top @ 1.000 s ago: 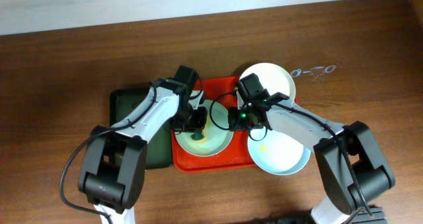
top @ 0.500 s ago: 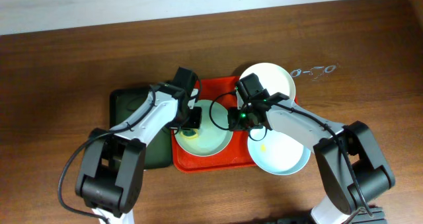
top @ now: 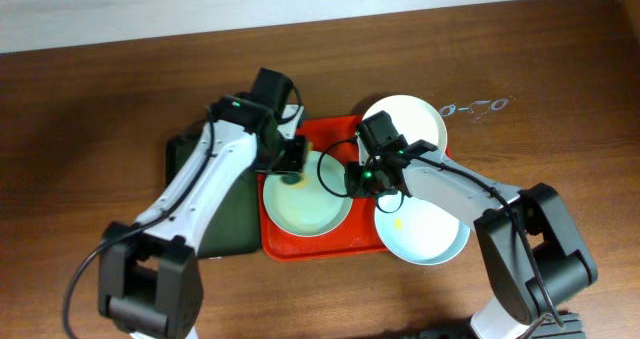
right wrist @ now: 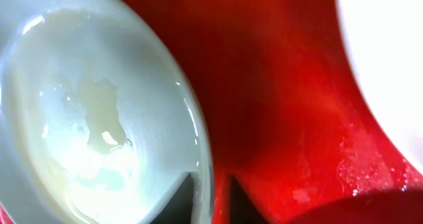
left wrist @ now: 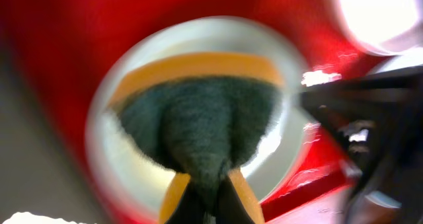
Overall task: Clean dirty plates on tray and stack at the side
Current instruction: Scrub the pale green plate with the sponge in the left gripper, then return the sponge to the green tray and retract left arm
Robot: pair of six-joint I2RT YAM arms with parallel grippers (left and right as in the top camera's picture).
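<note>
A pale mint plate [top: 310, 201] lies on the red-orange tray [top: 338, 141]. My left gripper [top: 288, 161] is shut on a green-and-yellow sponge [left wrist: 198, 115] and holds it over the plate's far left rim [left wrist: 109, 164]. My right gripper [top: 357, 179] is slightly open around that plate's right rim [right wrist: 206, 161], one finger inside and one outside. The plate's wet inside shows in the right wrist view [right wrist: 86, 118]. A white plate [top: 410, 124] sits at the tray's far right corner. A pale blue plate [top: 425, 234] with a small yellow smear sits at the tray's near right.
A dark green tray [top: 215, 214] lies just left of the red tray, under my left arm. A small clear object [top: 475, 108] lies on the brown table to the right of the white plate. The white plate also shows in the right wrist view [right wrist: 390, 45].
My left gripper has moved with the sponge from the plate's middle left towards its far rim. The right gripper has loosened its hold on the rim.
</note>
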